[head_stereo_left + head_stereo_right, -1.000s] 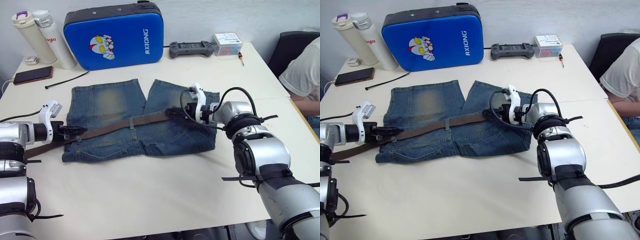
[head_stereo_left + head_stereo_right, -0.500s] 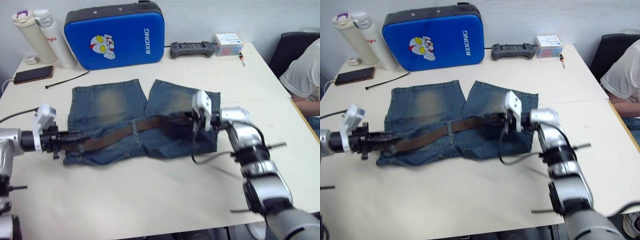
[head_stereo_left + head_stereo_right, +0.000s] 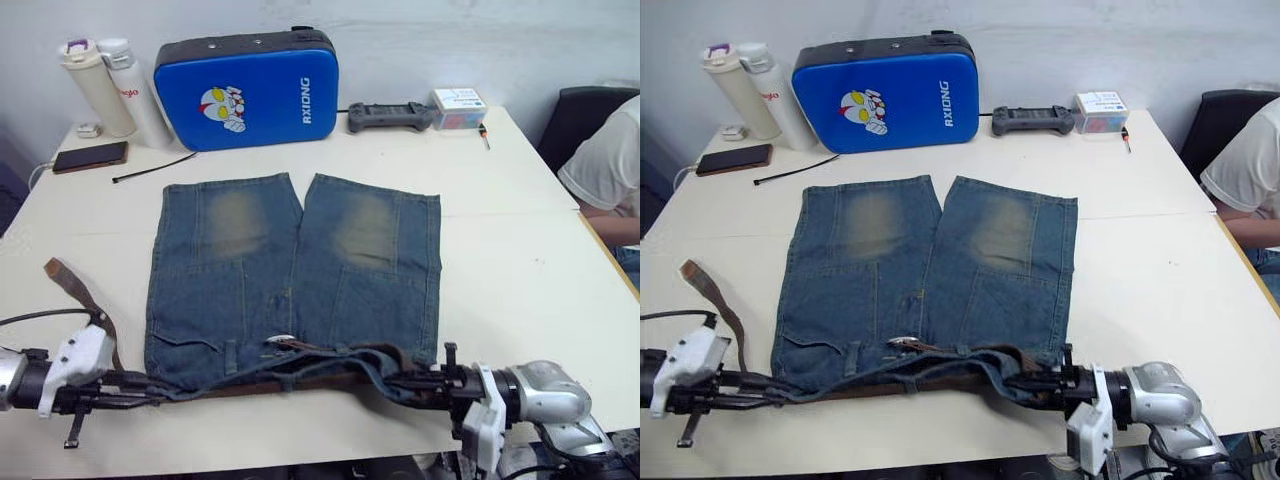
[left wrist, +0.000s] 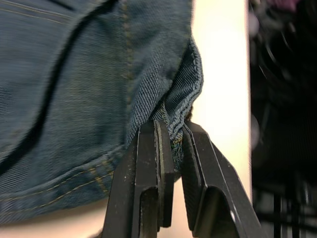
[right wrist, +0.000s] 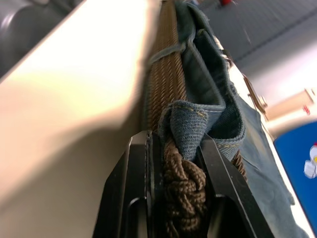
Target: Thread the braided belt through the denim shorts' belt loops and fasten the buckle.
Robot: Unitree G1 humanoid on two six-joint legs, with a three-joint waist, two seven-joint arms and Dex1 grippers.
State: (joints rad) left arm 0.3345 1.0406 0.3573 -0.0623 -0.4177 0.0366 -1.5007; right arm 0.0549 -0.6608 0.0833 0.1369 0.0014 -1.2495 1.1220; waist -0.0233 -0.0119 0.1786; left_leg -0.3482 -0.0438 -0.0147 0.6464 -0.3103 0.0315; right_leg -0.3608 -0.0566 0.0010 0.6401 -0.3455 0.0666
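1. Your denim shorts (image 3: 290, 270) lie flat on the counter (image 3: 500, 200), legs pointing away toward the blue case (image 3: 250, 88), waistband along the near edge; that waistband is the long axis that matters, running side to side between your two arms.

2. The braided belt (image 3: 320, 378) follows that same line under the waistband hem; its lighter strap end (image 3: 72, 285) curls free on the counter just beyond the shorts' left corner, and a small silver glint near the fly (image 3: 280, 341) may be the buckle, though it is too small to be sure.

3. Your left pincer (image 4: 173, 144) sits at the left end of the waistband, fingers closed onto a fold of denim at the shorts' corner; the belt itself is not between them as far as the wrist view shows.

4. Your right pincer (image 5: 176, 148) sits at the opposite end, fingers clamped on the braided belt with a lip of denim caught alongside; the strap runs straight ahead of it, in line with the fingers.

5. Judged from this, the pull goes across the waistband, toward the near edge, not along it; the right arm holds the belt, the left merely holds cloth, and the belt already runs through belt loops (image 3: 285, 381).
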